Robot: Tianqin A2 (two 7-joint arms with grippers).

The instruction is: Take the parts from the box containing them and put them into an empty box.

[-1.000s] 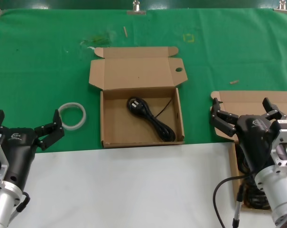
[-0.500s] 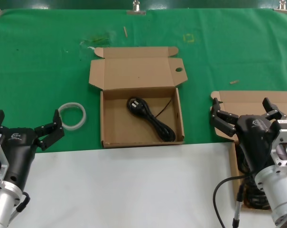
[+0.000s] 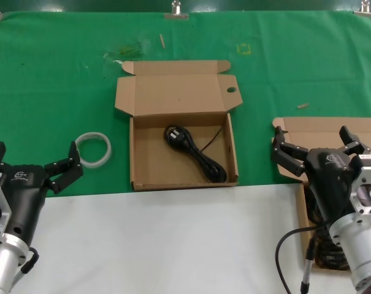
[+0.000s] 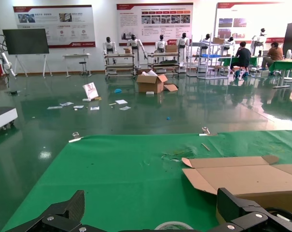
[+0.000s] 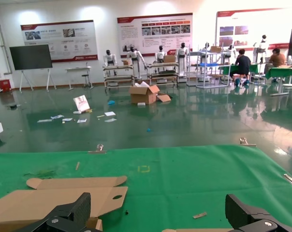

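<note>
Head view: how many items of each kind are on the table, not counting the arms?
Cardboard boxes: 2 (centre box, right box)
Power cords: 2 visible (one in the centre box, a coil under the right arm)
Tape ring: 1
Total: 5

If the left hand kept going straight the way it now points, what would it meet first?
Probably the bare green cloth farther ahead: the open left hand aims that way, with nothing between.
</note>
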